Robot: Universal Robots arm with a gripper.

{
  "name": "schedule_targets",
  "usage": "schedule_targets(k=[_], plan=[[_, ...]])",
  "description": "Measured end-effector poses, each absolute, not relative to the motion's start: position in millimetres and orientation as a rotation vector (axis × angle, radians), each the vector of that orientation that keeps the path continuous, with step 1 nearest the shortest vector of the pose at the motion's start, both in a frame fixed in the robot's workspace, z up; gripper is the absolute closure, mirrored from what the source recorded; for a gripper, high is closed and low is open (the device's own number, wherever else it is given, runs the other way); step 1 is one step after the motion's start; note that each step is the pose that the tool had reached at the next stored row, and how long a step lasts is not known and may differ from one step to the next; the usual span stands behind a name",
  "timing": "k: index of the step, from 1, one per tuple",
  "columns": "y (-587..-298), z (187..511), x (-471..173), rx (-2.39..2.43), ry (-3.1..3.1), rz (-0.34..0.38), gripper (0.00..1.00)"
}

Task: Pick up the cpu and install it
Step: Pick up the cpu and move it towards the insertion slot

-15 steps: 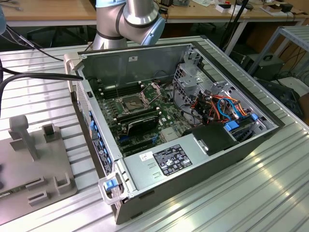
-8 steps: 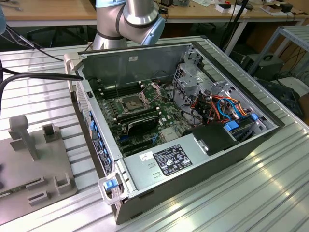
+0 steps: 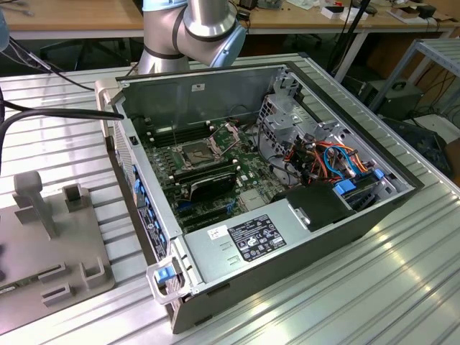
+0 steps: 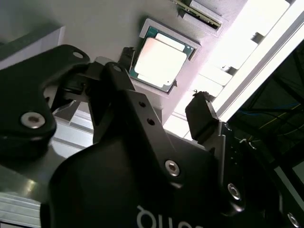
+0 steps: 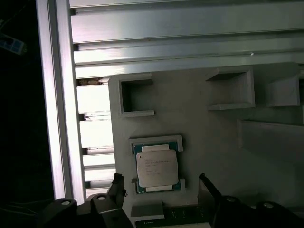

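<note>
Grey tray (image 5: pixel 213 142) on your ribbed table (image 5: pixel 166 28): cpu (image 5: pixel 157 167) lies flat in the tray's square recess, claw (image 5: pixel 159 178) wide open, fingers (image 5: pixel 117 185) spread either side of it.

Grey metal computer case (image 3: pixel 215 93), side panel off, lies on the ribbed aluminium table (image 3: pixel 345 295). Inside it — a green motherboard (image 3: pixel 251 162), a silver box-shaped power supply (image 3: pixel 244 241) with a white label, and orange and blue cables (image 3: pixel 327 154). Grey moulded fixture plate (image 3: pixel 29 251) with raised blocks sits beside the case, at the exterior view's left.
</note>
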State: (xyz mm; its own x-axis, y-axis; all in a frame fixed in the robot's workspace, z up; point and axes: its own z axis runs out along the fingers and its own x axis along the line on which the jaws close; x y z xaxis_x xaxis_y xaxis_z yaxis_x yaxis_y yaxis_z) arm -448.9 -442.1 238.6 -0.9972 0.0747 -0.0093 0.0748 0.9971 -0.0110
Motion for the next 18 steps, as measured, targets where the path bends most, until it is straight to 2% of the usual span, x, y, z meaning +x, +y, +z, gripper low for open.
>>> schedule_targets(k=[1, 18], plan=[[-442.1, 238.6, -448.9, 0.117, 3.130, -0.018, 0.22], [-442.2, 227.2, -448.9, 0.117, 3.130, -0.018, 0.22]])
